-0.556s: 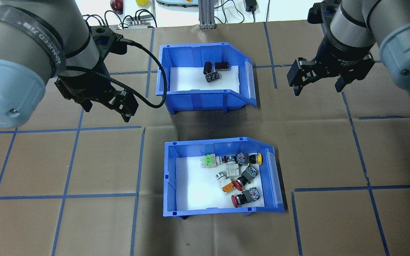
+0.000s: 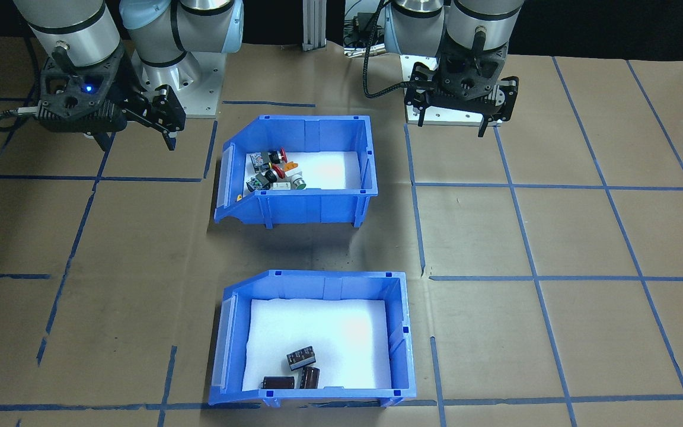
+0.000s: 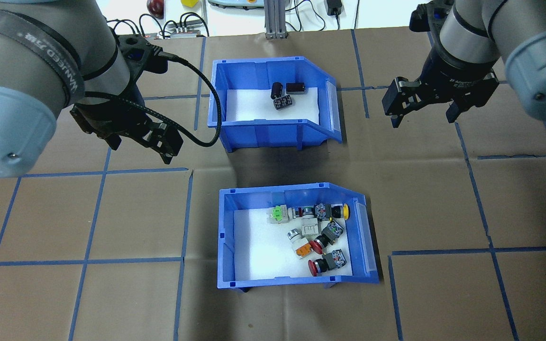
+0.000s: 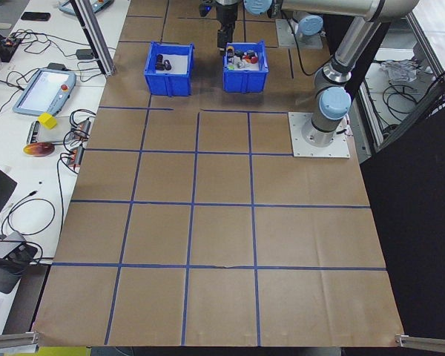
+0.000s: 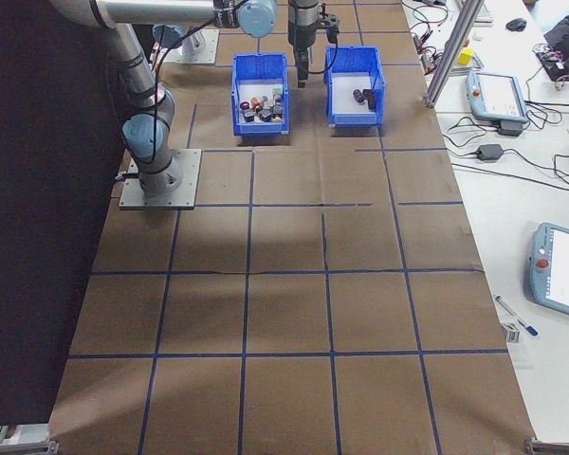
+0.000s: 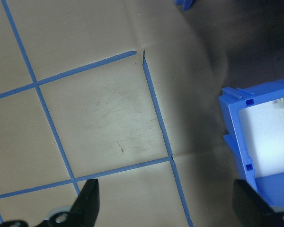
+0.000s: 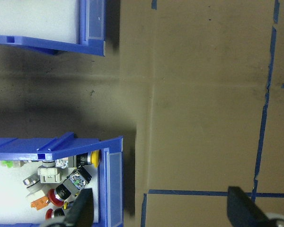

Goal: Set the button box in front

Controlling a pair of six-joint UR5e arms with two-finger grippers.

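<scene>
Button box point(image 3: 296, 237) on table, apart from both spread claws.

Taped table point(image 3: 112, 293), two blue bins point(image 3: 296, 279)

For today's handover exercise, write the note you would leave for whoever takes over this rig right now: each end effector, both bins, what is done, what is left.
Left end effector: open, empty, above the table to the left of the bins.
Right end effector: open, empty, beside the capacitor bin.
Button box: on the table, on the robot's side of the capacitor bin, switches inside, untouched.
Done: no grasp made.
Left: grip the button box and set it in front.
</scene>
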